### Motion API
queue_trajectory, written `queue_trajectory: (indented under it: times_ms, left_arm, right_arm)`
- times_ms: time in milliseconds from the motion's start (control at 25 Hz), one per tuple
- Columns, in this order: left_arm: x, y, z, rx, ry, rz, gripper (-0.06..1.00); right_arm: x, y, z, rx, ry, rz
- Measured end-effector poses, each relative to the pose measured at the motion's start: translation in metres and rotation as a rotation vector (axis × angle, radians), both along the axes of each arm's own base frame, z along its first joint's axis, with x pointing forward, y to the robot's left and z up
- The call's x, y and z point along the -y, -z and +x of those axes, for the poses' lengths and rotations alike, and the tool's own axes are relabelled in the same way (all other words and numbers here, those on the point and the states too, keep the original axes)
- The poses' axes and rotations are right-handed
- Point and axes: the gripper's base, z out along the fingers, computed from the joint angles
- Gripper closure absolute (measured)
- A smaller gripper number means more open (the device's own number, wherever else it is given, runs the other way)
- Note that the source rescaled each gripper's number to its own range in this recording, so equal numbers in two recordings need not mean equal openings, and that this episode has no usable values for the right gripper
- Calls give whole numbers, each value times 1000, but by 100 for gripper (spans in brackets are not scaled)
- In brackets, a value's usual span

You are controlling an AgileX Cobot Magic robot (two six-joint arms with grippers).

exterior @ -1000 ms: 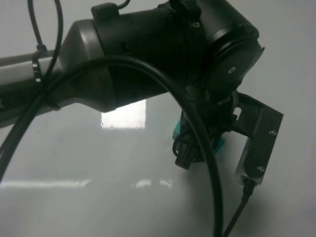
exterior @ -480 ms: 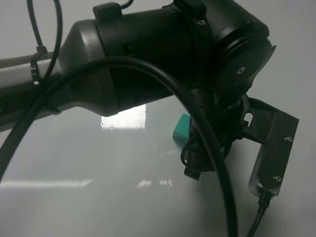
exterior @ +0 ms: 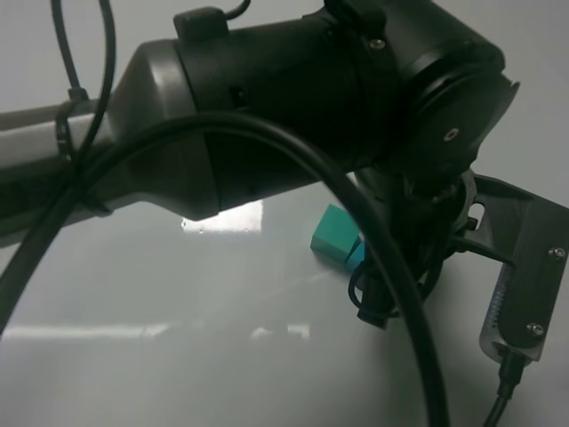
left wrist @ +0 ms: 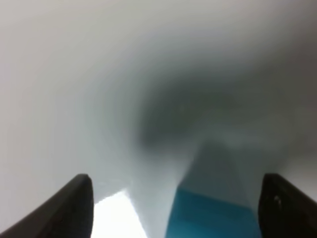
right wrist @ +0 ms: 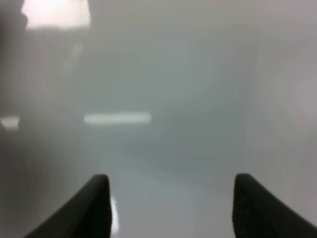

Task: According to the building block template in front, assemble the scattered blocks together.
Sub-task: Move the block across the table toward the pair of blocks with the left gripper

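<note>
1. Glossy pale-grey table (exterior: 133,285) across the whole high view, mirroring a bright rectangular light patch (exterior: 222,215) and a thin pale streak (exterior: 80,331).
2. Dark left arm (exterior: 267,107) stretched in from the left, close to the lens, with a black cable (exterior: 391,267) looped in front.
3. Green-teal block (exterior: 331,233) on the table below the arm, touching a blue-teal block (exterior: 356,256) half hidden by the cable. Template or loose pair: cannot tell.
4. Left gripper (left wrist: 176,198) spread wide, gripping nothing, with a blurred blue-teal face low between its fingers.
5. Right gripper (right wrist: 171,198) likewise spread and empty above the glossy table.
</note>
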Motion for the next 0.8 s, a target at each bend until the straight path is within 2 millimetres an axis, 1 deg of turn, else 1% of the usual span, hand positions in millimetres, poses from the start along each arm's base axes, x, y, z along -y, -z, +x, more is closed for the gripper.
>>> queue_trajectory:
  times_ms: [160, 560, 800]
  left_arm:
    - [4, 3, 2, 15, 10, -15, 15]
    - [2, 3, 4, 35, -1, 14, 17]
    - [1, 2, 7, 80, -2, 23, 17]
  right_arm:
    - [0, 0, 0, 0, 0, 0]
    - [0, 0, 0, 0, 0, 0]
    - [0, 0, 0, 0, 0, 0]
